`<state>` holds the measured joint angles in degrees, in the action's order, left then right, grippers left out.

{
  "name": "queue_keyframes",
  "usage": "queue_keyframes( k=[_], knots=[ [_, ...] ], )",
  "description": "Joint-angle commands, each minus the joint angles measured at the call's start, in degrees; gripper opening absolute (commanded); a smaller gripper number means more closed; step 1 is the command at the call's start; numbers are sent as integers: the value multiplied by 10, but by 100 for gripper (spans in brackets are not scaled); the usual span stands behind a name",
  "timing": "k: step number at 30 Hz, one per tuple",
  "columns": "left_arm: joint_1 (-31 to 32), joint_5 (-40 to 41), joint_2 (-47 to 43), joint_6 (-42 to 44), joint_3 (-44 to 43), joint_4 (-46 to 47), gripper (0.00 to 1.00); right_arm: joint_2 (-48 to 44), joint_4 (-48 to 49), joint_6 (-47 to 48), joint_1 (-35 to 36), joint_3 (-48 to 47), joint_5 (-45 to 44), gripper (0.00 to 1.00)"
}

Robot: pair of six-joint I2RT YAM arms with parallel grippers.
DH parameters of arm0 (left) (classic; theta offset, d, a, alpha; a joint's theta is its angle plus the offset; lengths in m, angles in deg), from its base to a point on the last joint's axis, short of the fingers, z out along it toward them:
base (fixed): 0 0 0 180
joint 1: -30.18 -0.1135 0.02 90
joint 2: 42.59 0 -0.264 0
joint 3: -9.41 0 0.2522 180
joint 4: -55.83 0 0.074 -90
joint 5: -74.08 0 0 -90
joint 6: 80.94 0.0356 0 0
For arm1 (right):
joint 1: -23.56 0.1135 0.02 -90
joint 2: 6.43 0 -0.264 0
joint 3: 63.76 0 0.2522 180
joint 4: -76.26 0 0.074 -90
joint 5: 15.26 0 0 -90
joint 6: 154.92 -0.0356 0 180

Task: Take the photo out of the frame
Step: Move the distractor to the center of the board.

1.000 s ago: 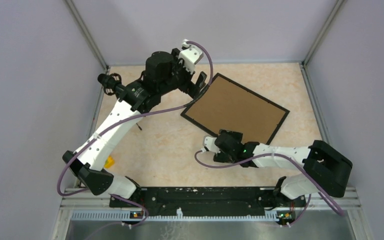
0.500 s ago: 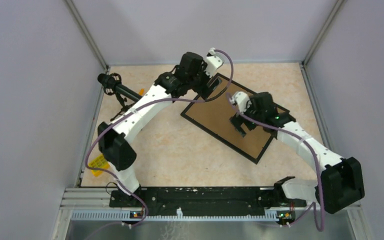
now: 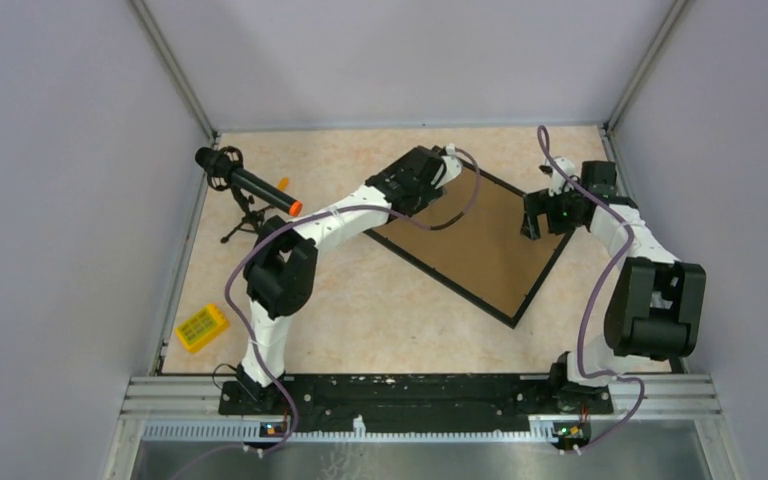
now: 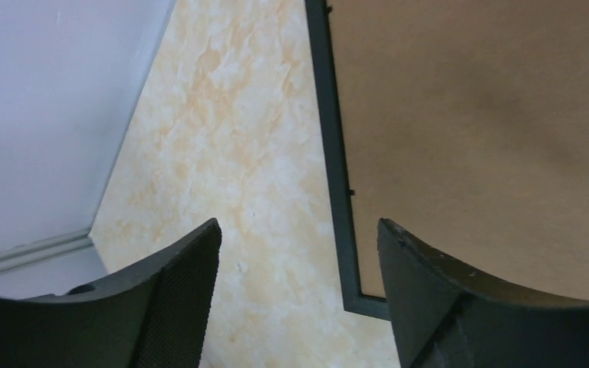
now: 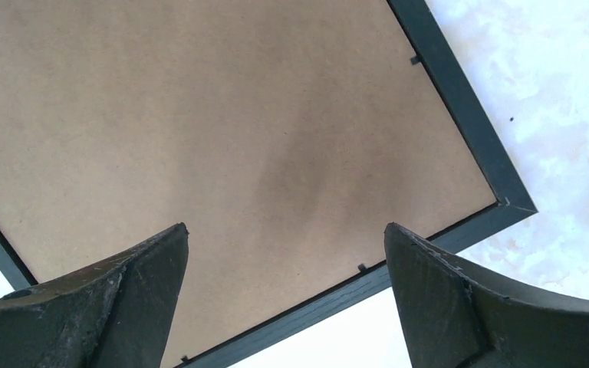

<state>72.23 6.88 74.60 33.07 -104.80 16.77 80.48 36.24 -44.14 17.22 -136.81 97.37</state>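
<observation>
Hovering above face-down frame (image 3: 480, 240): L claw (image 4: 299, 230) & R claw (image 5: 284, 230) both agape, empty.

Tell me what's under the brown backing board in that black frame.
Nothing under it shows. The backing board fills the frame, which lies back-up on the table, with small black tabs at its edge. Any photo beneath is covered.

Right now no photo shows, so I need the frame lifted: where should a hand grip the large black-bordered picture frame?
Probably its thin black rim near the corner, from above with one finger outside: the large brown-backed frame lies flat, back up, too wide to span, and the open left hand straddles that rim.
</observation>
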Motion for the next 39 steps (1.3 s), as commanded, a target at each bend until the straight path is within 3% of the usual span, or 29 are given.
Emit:
queue_keyframes(
  k=[1,9,19,25,39],
  knots=[
    [-15,113,8,84,70,144,75,14,30,-22,-9,-31,22,95],
    [-72,151,28,138,144,232,52,67,43,-22,-20,-85,-28,91],
    [-116,197,44,219,204,347,54,178,53,-33,-36,-161,-12,89],
    [-157,207,47,248,230,390,54,182,66,-36,-36,-153,-8,89],
    [-224,229,58,375,322,596,54,179,65,-30,-36,-146,-3,89]
  ],
)
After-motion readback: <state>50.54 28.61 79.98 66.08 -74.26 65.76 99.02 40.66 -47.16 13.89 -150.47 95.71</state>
